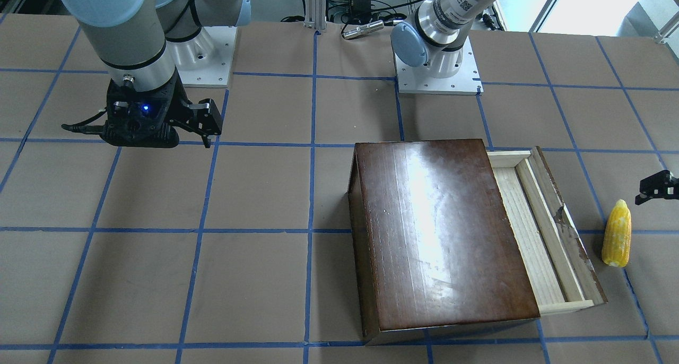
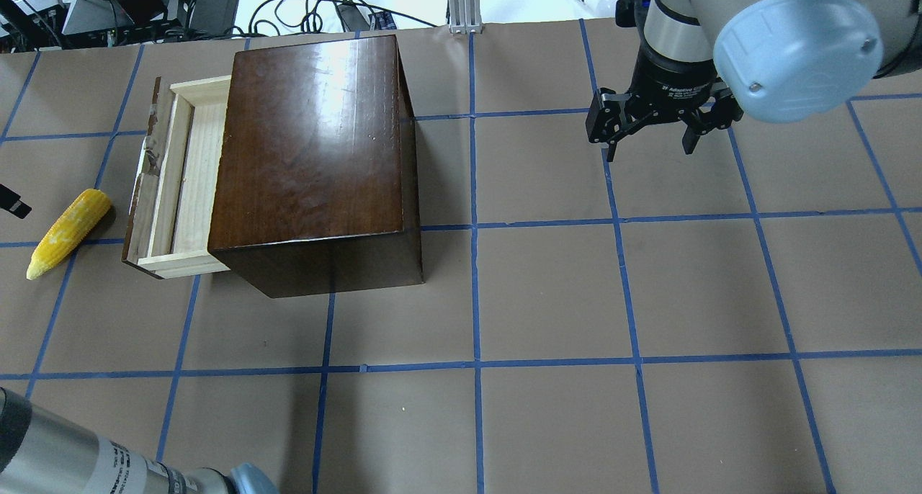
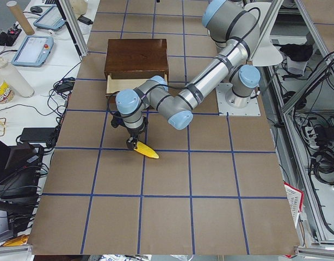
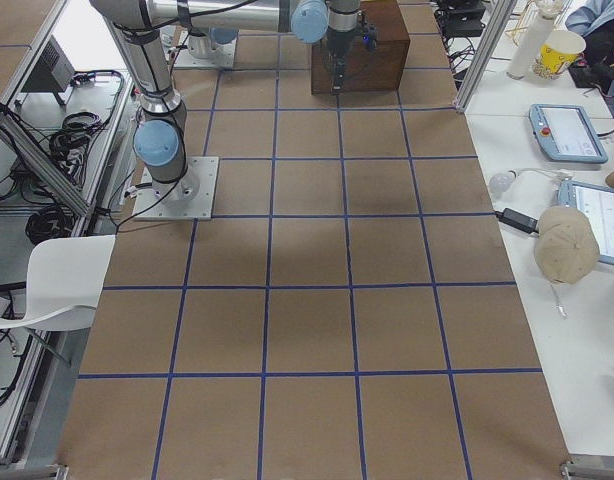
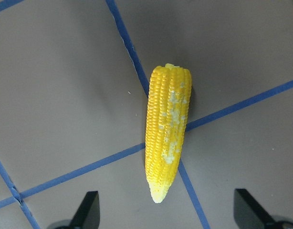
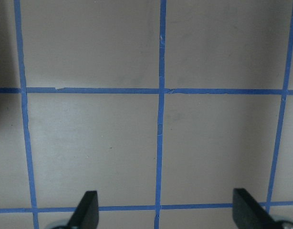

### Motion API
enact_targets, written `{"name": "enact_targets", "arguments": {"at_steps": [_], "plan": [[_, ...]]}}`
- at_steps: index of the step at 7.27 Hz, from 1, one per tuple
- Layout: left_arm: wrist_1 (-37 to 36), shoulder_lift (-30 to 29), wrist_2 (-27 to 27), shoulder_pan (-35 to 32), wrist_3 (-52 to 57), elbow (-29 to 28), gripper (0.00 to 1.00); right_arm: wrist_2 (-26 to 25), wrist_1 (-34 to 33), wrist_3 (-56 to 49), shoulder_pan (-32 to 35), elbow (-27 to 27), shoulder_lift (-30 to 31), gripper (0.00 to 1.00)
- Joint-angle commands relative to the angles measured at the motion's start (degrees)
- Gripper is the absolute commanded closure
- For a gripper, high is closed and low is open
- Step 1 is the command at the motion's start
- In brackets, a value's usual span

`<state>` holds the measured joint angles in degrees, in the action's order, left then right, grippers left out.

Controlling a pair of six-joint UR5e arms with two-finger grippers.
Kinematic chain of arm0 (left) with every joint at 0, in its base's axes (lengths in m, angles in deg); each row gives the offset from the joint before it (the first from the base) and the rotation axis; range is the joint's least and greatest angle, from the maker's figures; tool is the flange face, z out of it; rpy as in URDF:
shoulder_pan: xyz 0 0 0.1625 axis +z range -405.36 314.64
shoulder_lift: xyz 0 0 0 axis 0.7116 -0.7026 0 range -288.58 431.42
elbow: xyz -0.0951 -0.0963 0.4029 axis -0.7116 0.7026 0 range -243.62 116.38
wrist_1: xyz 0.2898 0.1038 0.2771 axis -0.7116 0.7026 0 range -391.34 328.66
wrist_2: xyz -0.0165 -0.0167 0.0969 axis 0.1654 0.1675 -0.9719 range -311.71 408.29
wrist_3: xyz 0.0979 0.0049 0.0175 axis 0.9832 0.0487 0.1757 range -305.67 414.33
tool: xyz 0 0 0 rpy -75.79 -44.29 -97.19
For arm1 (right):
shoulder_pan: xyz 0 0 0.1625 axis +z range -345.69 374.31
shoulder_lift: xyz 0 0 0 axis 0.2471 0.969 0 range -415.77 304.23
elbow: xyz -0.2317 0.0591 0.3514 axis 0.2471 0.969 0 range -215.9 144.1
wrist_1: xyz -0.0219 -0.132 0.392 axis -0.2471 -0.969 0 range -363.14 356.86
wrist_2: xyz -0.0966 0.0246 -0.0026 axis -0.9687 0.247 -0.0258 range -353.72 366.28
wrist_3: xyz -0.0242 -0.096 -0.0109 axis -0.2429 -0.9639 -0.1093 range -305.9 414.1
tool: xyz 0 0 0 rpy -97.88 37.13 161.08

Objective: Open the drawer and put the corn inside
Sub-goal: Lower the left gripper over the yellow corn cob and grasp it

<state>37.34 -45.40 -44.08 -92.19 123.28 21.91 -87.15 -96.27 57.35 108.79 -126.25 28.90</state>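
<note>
Below L jaws, spread wide, corn (image 5: 168, 131) lies on table (image 5: 65, 95) untouched; R jaws apart too.

Drawer (image 2: 189, 184) sticks out of box (image 2: 317, 141) on its left; corn (image 2: 68, 232) on worktop (image 2: 547, 278) just left of it, not touching. My left claw (image 5: 168, 212) above corn, right claw (image 2: 652, 137) well apart, right.

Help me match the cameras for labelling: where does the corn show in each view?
Front-facing: corn at far right, beside the partly open drawer.
Overhead: corn at far left, left of the drawer.
Exterior left: corn near centre, closer to the camera than the drawer.
Exterior right: not visible.
Left wrist: corn in mid-frame.
Right wrist: not in it.
Shared landmark: the dark wooden box that the drawer slides from.
</note>
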Motion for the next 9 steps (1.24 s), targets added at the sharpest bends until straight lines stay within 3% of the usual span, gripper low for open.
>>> {"name": "enact_targets", "arguments": {"at_steps": [1, 4, 9], "plan": [[-1.36, -1.12, 0.26, -0.01, 1.54, 1.92, 0.00, 0.00, 0.05, 0.00, 0.00, 0.00, -0.03, 0.00], [-1.62, -2.79, 0.35, -0.10, 1.99, 2.71, 0.00, 0.00, 0.05, 0.00, 0.00, 0.00, -0.03, 0.00], [-7.95, -8.15, 2.62, -0.28, 1.73, 2.46, 0.00, 0.09, 0.05, 0.00, 0.00, 0.00, -0.03, 0.00]]}}
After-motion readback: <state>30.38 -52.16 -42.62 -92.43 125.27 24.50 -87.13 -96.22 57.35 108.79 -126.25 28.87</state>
